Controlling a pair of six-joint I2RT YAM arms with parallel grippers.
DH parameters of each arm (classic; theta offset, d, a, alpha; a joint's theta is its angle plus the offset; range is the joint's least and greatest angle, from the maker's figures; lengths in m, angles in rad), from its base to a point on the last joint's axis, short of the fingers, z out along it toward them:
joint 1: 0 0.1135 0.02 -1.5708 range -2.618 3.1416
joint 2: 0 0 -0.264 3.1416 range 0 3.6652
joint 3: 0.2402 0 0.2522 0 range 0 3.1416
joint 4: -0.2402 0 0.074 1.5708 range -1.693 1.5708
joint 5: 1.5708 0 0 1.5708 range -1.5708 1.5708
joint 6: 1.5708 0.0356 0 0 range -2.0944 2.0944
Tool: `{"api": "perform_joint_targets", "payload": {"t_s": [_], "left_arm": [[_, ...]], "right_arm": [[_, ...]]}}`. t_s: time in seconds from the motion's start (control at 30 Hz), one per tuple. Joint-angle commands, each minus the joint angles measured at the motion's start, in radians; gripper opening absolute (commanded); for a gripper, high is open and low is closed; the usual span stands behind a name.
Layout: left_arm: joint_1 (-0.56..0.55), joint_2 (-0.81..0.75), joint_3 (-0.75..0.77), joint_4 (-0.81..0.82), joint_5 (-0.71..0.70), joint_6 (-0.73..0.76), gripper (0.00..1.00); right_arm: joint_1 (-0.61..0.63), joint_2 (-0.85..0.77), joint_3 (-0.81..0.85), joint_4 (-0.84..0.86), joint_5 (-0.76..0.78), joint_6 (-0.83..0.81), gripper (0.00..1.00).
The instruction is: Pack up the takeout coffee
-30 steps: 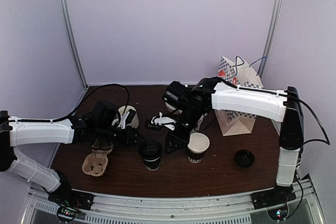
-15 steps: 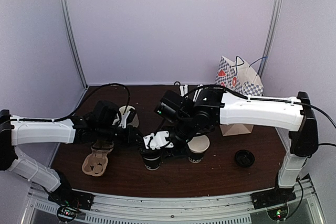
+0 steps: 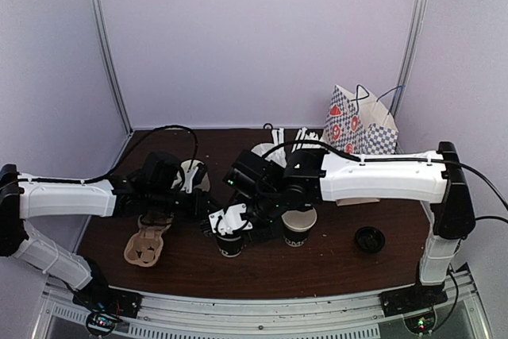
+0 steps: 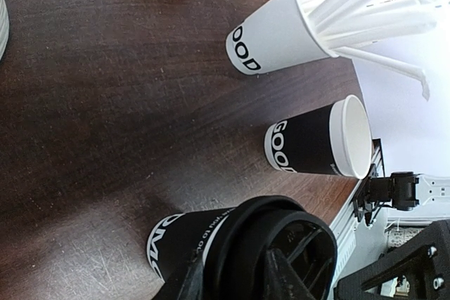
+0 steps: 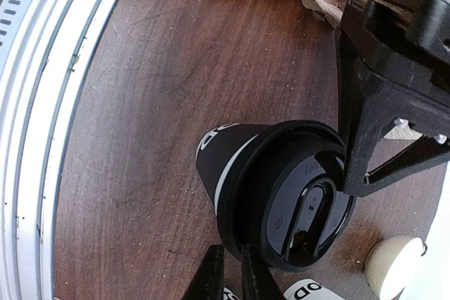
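Note:
One takeout coffee cup [image 3: 231, 244], black with white lettering and a black lid on, stands at the table's front middle. My left gripper [image 3: 208, 213] is part shut against the lid's side; in the left wrist view the lid and cup [image 4: 179, 240] sit beyond the fingertips [image 4: 186, 282]. My right gripper [image 3: 230, 224] hovers right over the lid [image 5: 302, 201], fingertips nearly together and empty, one touching the lid's rim [image 5: 232, 249]. The second cup [image 3: 298, 224], open and white inside [image 4: 316, 147], stands just to the right. Its loose black lid [image 3: 369, 238] lies further right.
A beige pulp cup carrier [image 3: 145, 245] lies at the front left. A cream mug [image 3: 193, 172] sits behind my left gripper. A white cup of stirrers [image 4: 281, 33] stands behind the cups. A patterned paper bag [image 3: 361, 126] stands at the back right.
My right arm swung left from beside the open cup to above the lidded cup and its fingers narrowed. The left gripper and the lidded cup stayed put.

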Motion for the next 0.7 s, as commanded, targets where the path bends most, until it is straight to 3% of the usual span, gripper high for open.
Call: {"api": "perform_joint_targets", "payload": {"t_s": [0.0,0.13,0.67], "left_arm": [[-0.010,0.062,-0.046,-0.182,-0.021,0.022,0.31],[-0.009,0.063,-0.049,-0.178,-0.020,0.022,0.31],[-0.009,0.050,-0.071,-0.180,-0.015,0.021,0.31]], "right_arm": [[0.014,0.020,-0.009,0.033,0.041,-0.012,0.12],[0.019,0.030,-0.016,0.041,0.052,-0.019,0.06],[0.020,0.088,-0.026,0.048,0.114,-0.011,0.03]]}}
